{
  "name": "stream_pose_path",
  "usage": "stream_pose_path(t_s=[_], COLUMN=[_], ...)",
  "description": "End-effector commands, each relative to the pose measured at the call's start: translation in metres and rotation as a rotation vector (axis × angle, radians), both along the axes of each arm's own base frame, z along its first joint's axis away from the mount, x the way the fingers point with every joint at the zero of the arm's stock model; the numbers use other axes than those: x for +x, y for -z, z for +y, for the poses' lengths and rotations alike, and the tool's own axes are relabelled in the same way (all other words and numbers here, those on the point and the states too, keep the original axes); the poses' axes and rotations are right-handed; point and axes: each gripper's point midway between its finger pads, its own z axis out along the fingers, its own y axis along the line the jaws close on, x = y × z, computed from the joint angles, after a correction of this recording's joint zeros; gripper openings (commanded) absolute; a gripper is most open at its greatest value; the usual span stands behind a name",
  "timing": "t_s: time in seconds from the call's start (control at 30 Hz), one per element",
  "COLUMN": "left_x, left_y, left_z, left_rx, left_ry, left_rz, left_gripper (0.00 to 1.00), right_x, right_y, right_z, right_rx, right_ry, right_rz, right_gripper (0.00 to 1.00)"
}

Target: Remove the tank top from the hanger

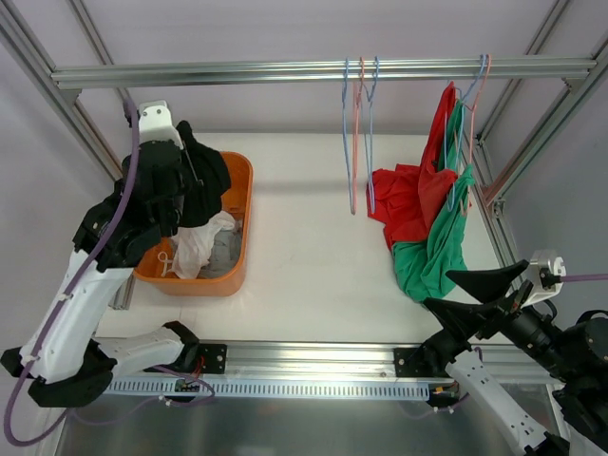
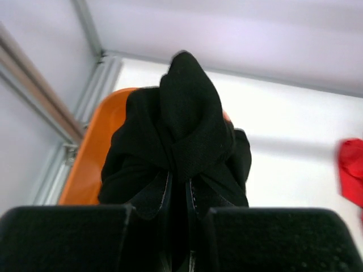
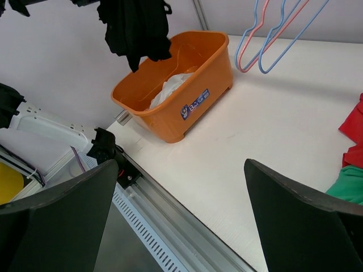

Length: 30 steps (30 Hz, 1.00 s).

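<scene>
Left arm's got a black top (image 1: 204,176) pinched in its left fingers (image 2: 62,238), clamped nearly all the way down on the fabric. From the wrist view you can see the cloth bunched right up between the two pads and sticking out past them in a lump. It's hanging in the air over the far end of the orange tub (image 1: 242,218), not touching the rim as far as I can tell, and it's on no hanger.

The tub sits on the left side of the white counter (image 1: 304,256). Inside there's a crumpled white piece (image 1: 199,242) and something grey (image 1: 226,255) next to it.

Up on the metal rail (image 1: 285,71) there are a few bare hangers (image 1: 359,123), pink and blue, around the middle. At the right end are more hangers (image 1: 470,104) with a red garment (image 1: 408,195) and a green garment (image 1: 437,252) draped from them, the lower ends slumped onto the counter. Whether those are tank tops too, can't tell from here.

Right arm is up high at the near right corner. The right fingers (image 3: 306,221) are spread wide with nothing between them, pointing across the counter, well apart from the tub and just short of the green cloth.
</scene>
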Motion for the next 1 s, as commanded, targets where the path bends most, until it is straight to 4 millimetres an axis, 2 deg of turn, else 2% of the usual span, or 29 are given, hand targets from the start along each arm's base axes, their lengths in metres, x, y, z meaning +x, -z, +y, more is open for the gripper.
stream_pose_path(t_s=[0.0, 0.07, 0.13, 0.17, 0.2, 0.23, 0.27, 0.3, 0.33, 0.37, 0.4, 0.43, 0.47, 0.5, 0.53, 0.57, 0.6, 0.63, 0.67, 0.7, 0.73, 0.77, 0.8, 0.83, 0.87, 0.93, 0.97], left_x=[0.024, 0.041, 0.05, 0.056, 0.058, 0.058, 0.058, 0.056, 0.055, 0.052, 0.05, 0.044, 0.037, 0.031, 0.024, 0.008, -0.002, -0.022, -0.033, -0.043, -0.065, -0.075, -0.081, -0.097, -0.104, -0.12, -0.122], left_y=[0.044, 0.071, 0.099, 0.119, 0.134, 0.142, 0.148, 0.153, 0.152, 0.148, 0.14, 0.127, 0.12, 0.102, 0.093, 0.078, 0.075, 0.065, 0.065, 0.08, 0.077, 0.083, 0.106, 0.108, 0.126, 0.13, 0.142], left_z=[0.008, 0.012, 0.013, 0.006, 0.013, 0.013, 0.015, 0.018, 0.019, 0.02, 0.022, 0.024, 0.025, 0.024, 0.018, 0.015, 0.01, -0.001, -0.006, -0.013, -0.021, -0.023, -0.026, -0.026, -0.03, -0.031, -0.03], left_rx=[0.003, -0.043, -0.083, -0.119, -0.145, -0.17, -0.173, -0.169, -0.172, -0.173, -0.176, -0.184, -0.185, -0.195, -0.209, -0.227, -0.228, -0.258, -0.266, -0.266, -0.287, -0.296, -0.299, -0.306, -0.315, -0.311, -0.309], left_ry=[0.023, 0.026, 0.017, 0.047, 0.028, 0.01, -0.006, -0.026, -0.03, -0.027, -0.03, -0.029, -0.023, -0.001, 0.047, 0.092, 0.144, 0.242, 0.286, 0.344, 0.422, 0.449, 0.466, 0.492, 0.519, 0.564, 0.561], left_rz=[0.141, 0.226, 0.309, 0.38, 0.424, 0.445, 0.457, 0.463, 0.461, 0.448, 0.432, 0.399, 0.393, 0.354, 0.339, 0.294, 0.286, 0.25, 0.24, 0.275, 0.242, 0.243, 0.289, 0.258, 0.291, 0.251, 0.262], left_gripper=[0.0, 0.0, 0.0, 0.0, 0.01, 0.14, 0.36, 0.73, 0.99, 0.99, 0.99, 0.99, 0.99, 0.99, 0.99, 0.99, 0.99, 0.99, 0.99, 0.99, 0.99, 0.99, 0.99, 0.99, 0.99, 0.99, 0.99], right_x=[0.013, 0.024, 0.039, 0.042, 0.046, 0.05, 0.061, 0.063, 0.071, 0.083, 0.086, 0.099, 0.107, 0.126, 0.133, 0.139, 0.157, 0.16, 0.163, 0.17, 0.183, 0.188, 0.196, 0.209, 0.215, 0.227, 0.238], right_y=[-0.012, -0.012, -0.012, -0.019, -0.022, -0.026, -0.027, -0.036, -0.039, -0.037, -0.046, -0.047, -0.044, -0.039, -0.053, -0.051, -0.046, -0.066, -0.065, -0.07, -0.081, -0.082, -0.086, -0.089, -0.09, -0.09, -0.088], right_z=[0.003, 0.004, 0.006, 0.005, 0.004, 0.003, 0.003, 0.001, -0.003, -0.002, -0.005, -0.016, -0.023, -0.021, -0.035, -0.039, -0.036, -0.045, -0.046, -0.052, -0.053, -0.055, -0.066, -0.064, -0.072, -0.074, -0.076], right_rx=[0.017, -0.01, -0.044, -0.043, -0.052, -0.055, -0.078, -0.08, -0.092, -0.127, -0.133, -0.165, -0.239, -0.301, -0.321, -0.369, -0.452, -0.458, -0.503, -0.537, -0.545, -0.558, -0.559, -0.566, -0.573, -0.59, -0.595], right_ry=[0.023, 0.048, 0.083, 0.097, 0.108, 0.126, 0.158, 0.17, 0.213, 0.237, 0.259, 0.342, 0.38, 0.416, 0.503, 0.529, 0.544, 0.591, 0.595, 0.628, 0.653, 0.658, 0.703, 0.701, 0.73, 0.738, 0.741], right_rz=[-0.013, -0.002, 0.018, 0.011, 0.011, 0.009, 0.019, 0.002, 0.0, 0.017, 0.006, 0.016, 0.019, 0.058, 0.044, 0.058, 0.079, 0.051, 0.066, 0.065, 0.068, 0.076, 0.087, 0.091, 0.101, 0.11, 0.126], right_gripper=[1.0, 1.0, 1.0, 0.99, 0.99, 0.99, 0.99, 0.99, 1.0, 1.0, 1.0, 1.0, 0.99, 1.0, 1.0, 1.0, 1.0, 0.99, 1.0, 0.99, 0.97, 0.9, 0.86, 0.83, 0.79, 0.74, 0.7])
